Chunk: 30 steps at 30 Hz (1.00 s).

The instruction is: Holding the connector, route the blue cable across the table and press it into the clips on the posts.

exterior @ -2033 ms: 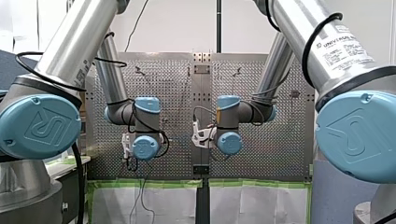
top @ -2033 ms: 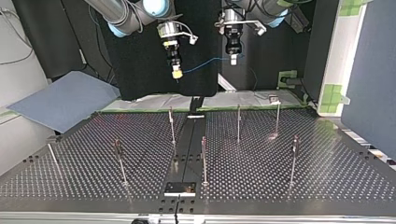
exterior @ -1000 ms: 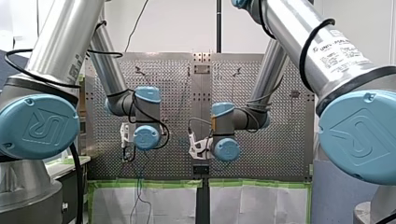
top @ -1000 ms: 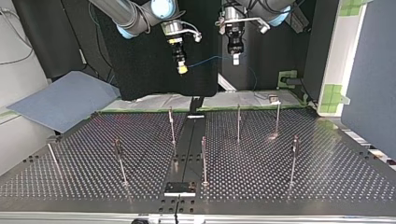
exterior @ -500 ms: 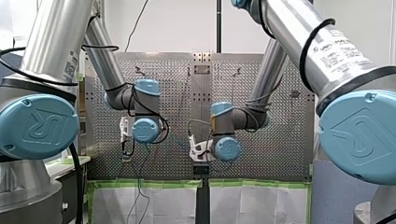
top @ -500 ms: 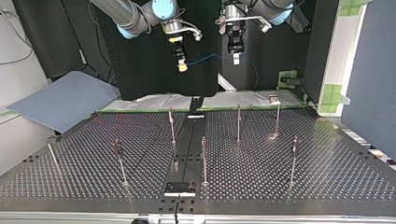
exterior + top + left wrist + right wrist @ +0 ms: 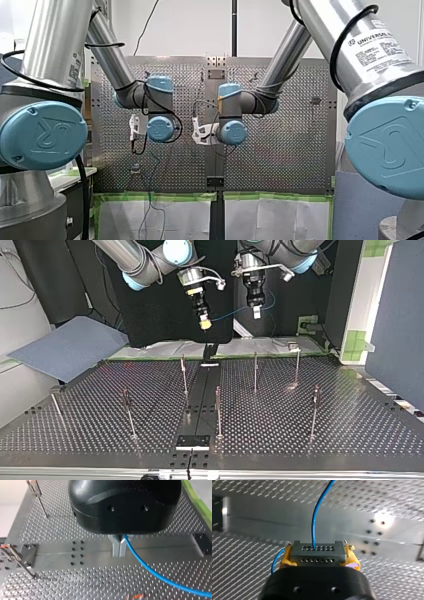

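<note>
Right claw (image 7: 317, 556): I find it pinching the connector (image 7: 316, 550) across its width between yellow pads (image 7: 352, 557), and the hold looks square. The cable (image 7: 312, 527) leaves the connector's face straight ahead of this claw and runs clear of the table (image 7: 387, 502) beneath it. Left claw (image 7: 119, 548): its metal fingers are pressed together on the cable, which trails away to one side below them. In the top view only a short span of cable bridges the two claws. They hang near each other and point down, the right one slightly tilted. The posts (image 7: 255, 371) stand well below both claws, and I see no cable in any clip (image 7: 33, 485). My judgement is that the step in hand is the carry to the first post, with no pressing begun. The next move calls for moving both claws together, with the left claw holding the span taut, so that the cable lines up over a clip before any downward push. The left arm (image 7: 107, 50) and right arm (image 7: 280, 60) slope in from the sides, their wrists side by side near the middle.
</note>
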Motion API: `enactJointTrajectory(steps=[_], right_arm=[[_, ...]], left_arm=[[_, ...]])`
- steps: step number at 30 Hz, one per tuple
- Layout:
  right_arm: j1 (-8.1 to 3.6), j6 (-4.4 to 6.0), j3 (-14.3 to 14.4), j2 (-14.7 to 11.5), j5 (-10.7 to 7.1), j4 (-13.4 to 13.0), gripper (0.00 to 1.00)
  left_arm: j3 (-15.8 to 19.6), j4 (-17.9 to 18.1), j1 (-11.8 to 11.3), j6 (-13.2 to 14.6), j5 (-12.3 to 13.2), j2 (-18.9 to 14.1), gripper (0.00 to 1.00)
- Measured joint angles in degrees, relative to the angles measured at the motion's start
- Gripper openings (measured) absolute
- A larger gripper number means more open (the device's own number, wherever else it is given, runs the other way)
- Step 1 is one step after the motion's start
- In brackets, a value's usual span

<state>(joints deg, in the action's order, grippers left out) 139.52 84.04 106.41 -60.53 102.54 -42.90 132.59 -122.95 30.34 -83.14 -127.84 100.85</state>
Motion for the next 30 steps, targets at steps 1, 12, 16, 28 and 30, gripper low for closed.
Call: enactJointTrajectory(steps=[1,12,16,28,30], right_arm=[[0.00,0.00,-0.39,-0.39,-0.34,0.39,0.00],[0.09,0.74,-5.52,-5.52,-3.92,5.52,0.00],[0.09,1.57,-7.44,-7.43,-5.21,7.44,0.00],[0.11,3.66,-12.19,-10.49,-7.78,13.68,0.00],[0.13,3.68,-12.64,-10.28,-7.98,14.89,0.00]], left_arm=[[-0.41,-0.41,-0.10,0.24,-0.41,-0.01,0.00],[-3.20,-5.97,-2.12,0.24,-2.29,-2.89,0.00],[-3.34,-7.87,-3.11,0.02,-2.28,-4.76,0.00],[-4.75,-11.86,-5.96,-2.38,-2.40,-10.36,0.00],[-5.07,-12.25,-6.70,-2.98,-2.09,-11.33,0.00]])
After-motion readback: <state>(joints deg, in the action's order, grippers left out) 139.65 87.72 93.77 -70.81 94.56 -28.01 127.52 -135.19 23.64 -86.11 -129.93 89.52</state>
